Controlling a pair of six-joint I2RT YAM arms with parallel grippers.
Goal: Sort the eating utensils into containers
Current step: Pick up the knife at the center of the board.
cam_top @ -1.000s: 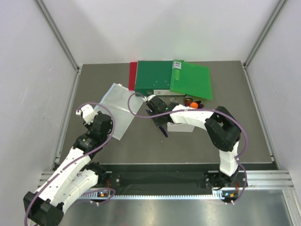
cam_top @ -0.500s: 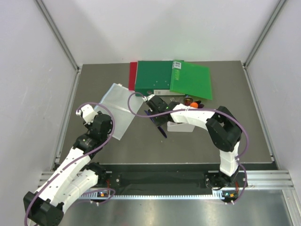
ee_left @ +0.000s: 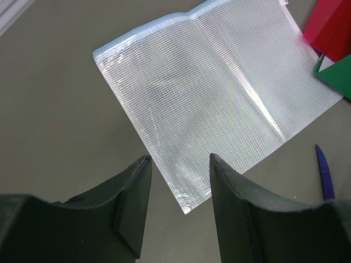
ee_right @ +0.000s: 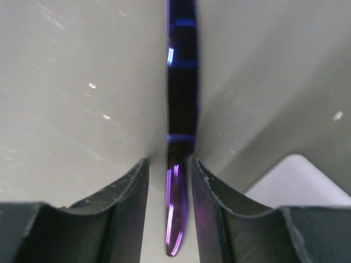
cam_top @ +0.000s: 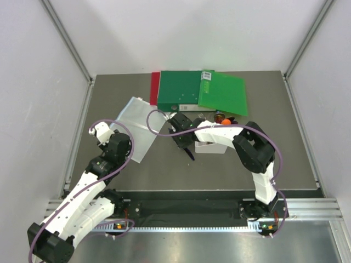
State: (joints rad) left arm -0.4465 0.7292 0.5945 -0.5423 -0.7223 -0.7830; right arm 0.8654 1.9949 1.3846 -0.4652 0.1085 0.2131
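Grey tabletop (cam_top: 137, 170): right tool (ee_right: 168, 161) w/ jaws apart astride dark blue utensil (ee_right: 181, 82), left of white bin (cam_top: 211, 147), not yet binned; left tool (ee_left: 178, 164) agape, empty. Sort prob. unfinished.

The folders (cam_top: 197, 90) lie in an overlapping stack at the back of the table (cam_top: 164, 170), about its middle; the plastic sheet (cam_top: 134, 127) lies flat before them and to the left, its far right corner just beside the stack. The bin (cam_top: 213, 147) stands before the folders, near the middle of the table; several utensils (cam_top: 226, 118) are heaped at its far end, and the arm hides whether they are in it or behind it. One single utensil (cam_top: 190, 153) lies on the bare table just left of the bin, right of the sheet and apart from it; the right gripper (ee_right: 169, 164) is over it, one finger on each side. The left gripper (ee_left: 178, 164) hangs above the near edge of the sheet.
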